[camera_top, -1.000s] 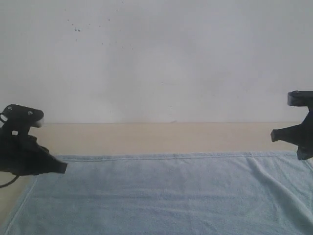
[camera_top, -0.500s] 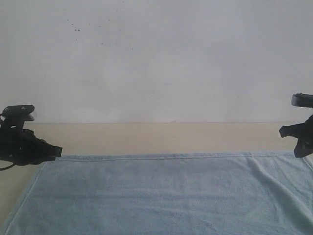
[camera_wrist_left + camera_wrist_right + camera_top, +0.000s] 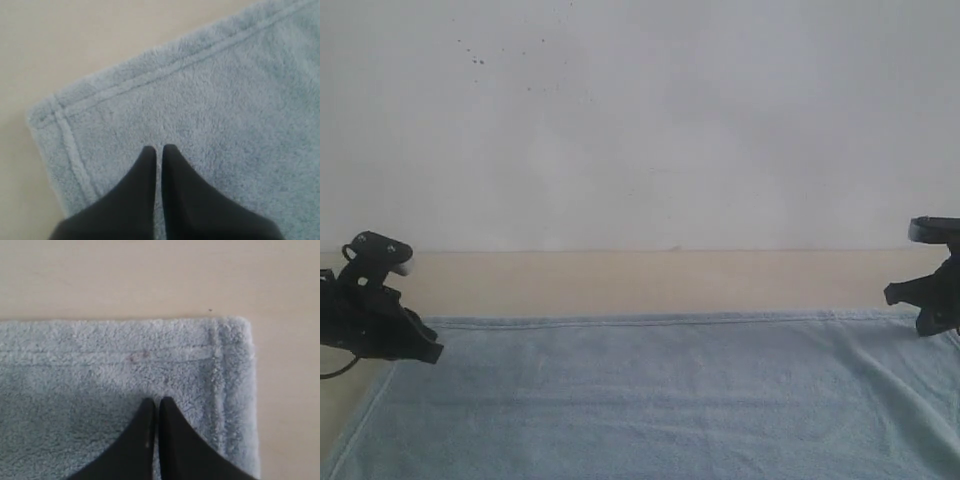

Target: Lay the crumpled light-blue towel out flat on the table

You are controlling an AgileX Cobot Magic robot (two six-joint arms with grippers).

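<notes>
The left gripper (image 3: 159, 149) had its two dark fingers drawn together, only a thin slit between them, poised over a hemmed corner of the towel (image 3: 660, 400). Whether any pile was nipped between the tips could not be made out from the wrist view. The right gripper (image 3: 155, 401) had its fingers closed the same way over the other far corner, just inside the stitched hem (image 3: 216, 347), and again any hold on the cloth was hard to judge.

In the exterior view the left arm sat at the left edge of the frame, partly cut off, its tip at the towel's upper-left corner. The right arm was cropped by the right edge, so only a dark outline of it showed beside the upper-right corner.

The light-blue towel lay spread across the lower part of the frame, its far hem running straight from one arm to the other. Its near edge fell below the bottom of the frame, and its right side was lost past the right edge. A band of pale beige table (image 3: 620, 280) showed beyond the far hem, with a sliver more at lower left. Behind rose the white wall (image 3: 640, 130), marked by a few dark specks (image 3: 478, 60) at upper left.
</notes>
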